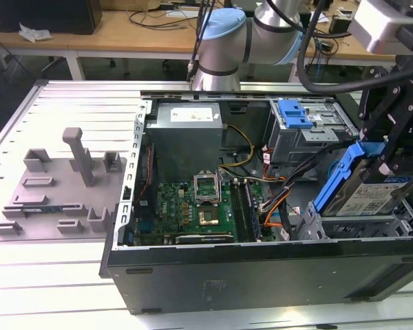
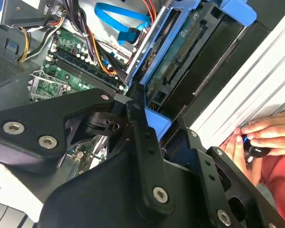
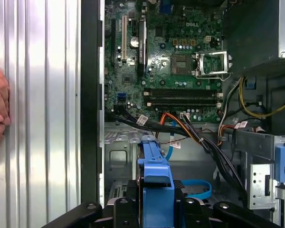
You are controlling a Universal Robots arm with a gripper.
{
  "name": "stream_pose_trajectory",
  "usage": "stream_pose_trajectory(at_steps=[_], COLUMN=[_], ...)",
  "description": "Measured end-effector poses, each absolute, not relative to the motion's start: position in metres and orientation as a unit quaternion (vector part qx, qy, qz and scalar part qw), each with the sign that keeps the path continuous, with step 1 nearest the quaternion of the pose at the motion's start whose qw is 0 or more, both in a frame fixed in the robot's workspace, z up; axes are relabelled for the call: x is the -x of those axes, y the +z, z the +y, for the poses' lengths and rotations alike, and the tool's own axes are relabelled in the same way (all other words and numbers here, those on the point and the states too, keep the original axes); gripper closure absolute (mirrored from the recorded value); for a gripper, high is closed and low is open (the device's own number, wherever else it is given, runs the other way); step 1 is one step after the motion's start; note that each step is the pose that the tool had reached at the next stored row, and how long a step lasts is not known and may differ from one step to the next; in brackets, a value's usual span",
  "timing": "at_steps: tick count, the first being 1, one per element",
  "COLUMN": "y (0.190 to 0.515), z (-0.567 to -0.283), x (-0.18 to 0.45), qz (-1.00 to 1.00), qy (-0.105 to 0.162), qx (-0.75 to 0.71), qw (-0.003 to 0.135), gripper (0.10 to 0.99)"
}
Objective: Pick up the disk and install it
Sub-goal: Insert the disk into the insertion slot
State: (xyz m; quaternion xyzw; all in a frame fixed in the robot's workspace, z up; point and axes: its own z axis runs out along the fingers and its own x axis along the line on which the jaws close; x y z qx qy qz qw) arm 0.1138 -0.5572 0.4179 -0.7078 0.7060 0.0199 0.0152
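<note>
In the exterior view the gripper [image 1: 387, 155] grips the disk [image 1: 369, 196], which is tilted over the drive cage [image 1: 313, 221] at the right of the computer case [image 1: 261, 269]. In the second wrist view its fingers [image 2: 143, 142] pinch the blue frame [image 2: 157, 124]. In the first wrist view the frame faces the bay. I'd judge that seating is the step in hand, and it calls for squaring the disk to the cage.

Silver-grey metal disk [image 1: 370, 198], paper label, glossy blue plastic frame. Computer case [image 1: 261, 271]: matt black metal. Table [image 1: 55, 275] under case: ribbed satin aluminium.

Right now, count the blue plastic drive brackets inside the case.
2. One frames the disk, tilted at the exterior view's right; the other blue bracket tops the drive cage farther back. More may be hidden.
</note>
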Motion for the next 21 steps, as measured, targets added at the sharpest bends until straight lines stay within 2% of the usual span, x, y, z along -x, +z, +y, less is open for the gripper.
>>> stream_pose_trajectory(at_steps=[10, 12, 13, 21], y=[0.404, 0.404, 0.404, 0.403], z=[-0.558, -0.558, -0.558, -0.558], x=[-0.114, -0.114, -0.114, -0.114], qz=[0.706, 0.706, 0.706, 0.706], qy=[0.02, 0.02, 0.02, 0.02], qx=[0.708, 0.708, 0.708, 0.708], qw=[0.015, 0.015, 0.015, 0.015], gripper=[0.722, 0.71, 0.647, 0.647])
